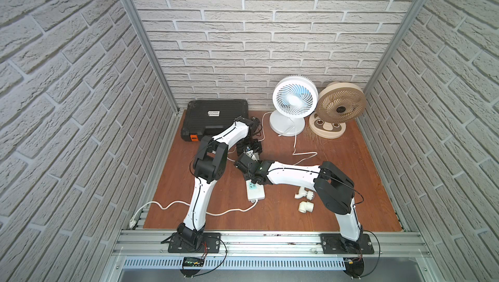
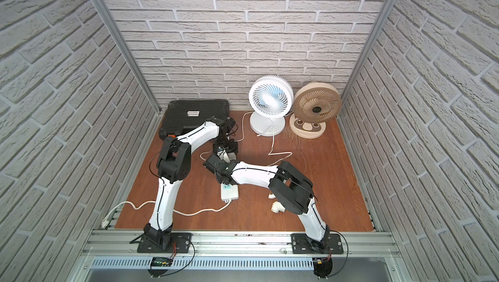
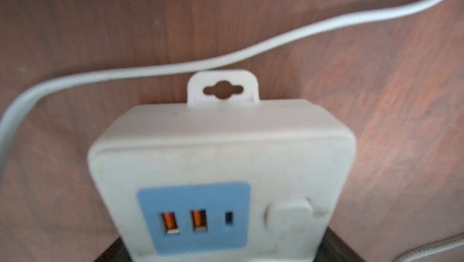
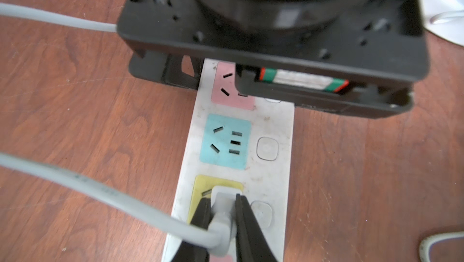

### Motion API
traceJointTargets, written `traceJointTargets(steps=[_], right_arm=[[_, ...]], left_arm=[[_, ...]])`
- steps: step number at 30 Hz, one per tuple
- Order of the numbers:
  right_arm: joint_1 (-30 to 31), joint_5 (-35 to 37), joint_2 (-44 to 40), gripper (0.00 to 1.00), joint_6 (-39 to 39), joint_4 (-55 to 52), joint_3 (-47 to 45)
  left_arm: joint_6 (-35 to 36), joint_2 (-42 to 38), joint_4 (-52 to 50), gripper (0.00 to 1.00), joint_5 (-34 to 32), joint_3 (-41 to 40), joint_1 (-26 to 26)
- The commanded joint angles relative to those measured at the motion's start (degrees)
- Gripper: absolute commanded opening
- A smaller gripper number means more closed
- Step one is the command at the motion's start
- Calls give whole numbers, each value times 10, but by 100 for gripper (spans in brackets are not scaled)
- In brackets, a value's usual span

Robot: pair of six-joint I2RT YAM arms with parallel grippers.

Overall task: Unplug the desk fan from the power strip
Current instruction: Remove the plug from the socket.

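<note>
- Toolbox (image 1: 214,117), far left by the wall, bears a white label too small to read.
- Left gripper (image 1: 249,149) sits over the power strip (image 4: 241,147) mid-counter; cannot tell its jaws' state.
- Right gripper (image 4: 222,225) jaws clench the white plug (image 4: 222,205) in the yellow socket.
- White fan (image 1: 293,99) stands at the back, just right of centre; bare counter (image 1: 351,159) lies open nearby.

The left gripper (image 1: 249,150) sits over the far end of the power strip (image 4: 241,147) and blocks it. The blue socket (image 4: 225,141) is free. Cords (image 1: 302,156) cross the counter (image 1: 351,186). Pipe fittings (image 1: 305,199) lie near the right arm.
</note>
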Motion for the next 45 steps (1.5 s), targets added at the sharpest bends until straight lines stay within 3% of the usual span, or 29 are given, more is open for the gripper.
traceJointTargets(steps=[1,11,18,31,45], right_arm=[[-14,-51,-33,3,33,17,-35],[-32,-91,-53,3,55,29,-53],[-26,-72,-47,3,37,11,-34],[21,29,-41,3,-44,-16,16],[21,-5,-62,3,-38,23,-23]], left_arm=[[-7,66,-40,0,4,-45,12],[-7,65,-42,0,2,-41,12],[-7,67,-44,0,3,-38,12],[-6,67,-45,0,3,-37,12],[1,58,-24,0,5,-50,13]])
